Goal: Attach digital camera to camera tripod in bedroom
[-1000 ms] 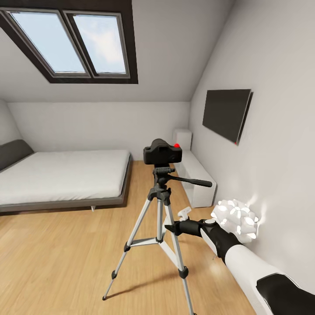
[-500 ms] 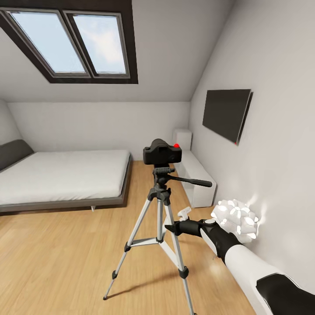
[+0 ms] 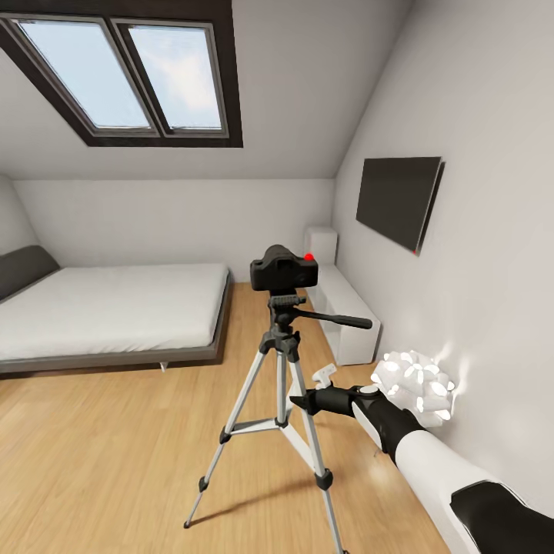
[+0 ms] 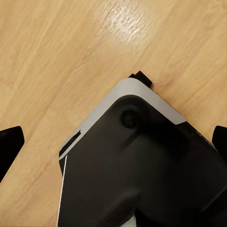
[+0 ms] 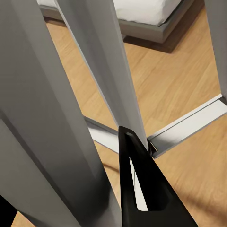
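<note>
Head view: the camera tripod [image 3: 282,400] stands on the light wood floor [image 3: 108,446] near the middle of the bedroom, its three silver legs splayed toward 7, 5 and 6 o'clock. The digital camera [image 3: 284,271] sits on top of the tripod's black head, red dot at its upper right, and the long handle [image 3: 332,318] sticks out toward 3 o'clock. The right arm [image 3: 415,446] reaches in from 4 o'clock, and the right gripper [image 3: 296,400] is at the tripod's legs, just below the black joint; whether its fingers are spread or pressed together cannot be told here. A white ball lamp [image 3: 415,385] glows at 4 o'clock, close against the right wall. The low bed [image 3: 108,315] fills the 9 o'clock side, with open floor between it and the tripod. A white bench [image 3: 346,312] runs along the right wall at 2 o'clock, under a dark wall panel [image 3: 400,198]. The skylight [image 3: 127,73] sits at 11 o'clock.

Left wrist view: the left gripper [image 4: 113,142] points down at bare wood floor, its two dark fingertips [image 4: 9,144] far apart, holding nothing. A grey-and-black part of the robot [image 4: 142,165] lies beneath it.

Right wrist view: close up, silver legs [image 5: 101,71] cross the picture, with a cross brace [image 5: 189,125] and the bed frame [image 5: 156,33] beyond. One dark finger [image 5: 139,189] lies against a leg; the other shows at the lower left corner, but the grip cannot be told.
</note>
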